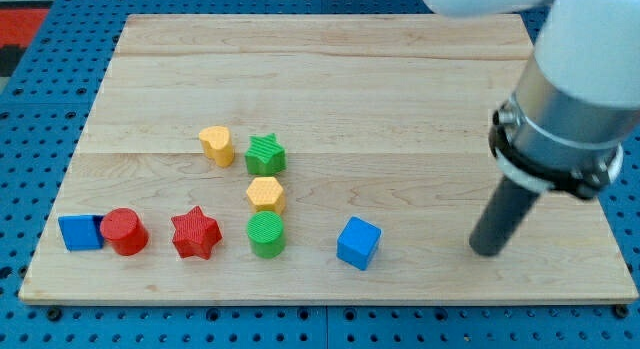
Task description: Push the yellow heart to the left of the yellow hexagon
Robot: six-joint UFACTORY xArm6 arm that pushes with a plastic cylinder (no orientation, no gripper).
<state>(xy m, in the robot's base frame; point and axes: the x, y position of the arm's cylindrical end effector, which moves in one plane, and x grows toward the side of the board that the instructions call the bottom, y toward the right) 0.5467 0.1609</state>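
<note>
The yellow heart (216,145) lies on the wooden board (330,79), left of centre. The yellow hexagon (265,194) lies below and to the right of it. A green star (265,154) sits between them, right beside the heart and just above the hexagon. My tip (486,251) rests on the board far to the view's right, well away from both yellow blocks, with the blue cube (358,242) the nearest block to its left.
A green cylinder (266,234) sits just below the hexagon. A red star (195,234), a red cylinder (124,231) and a blue block (81,232) line up along the board's lower left. The arm's thick body (565,119) hangs over the right side.
</note>
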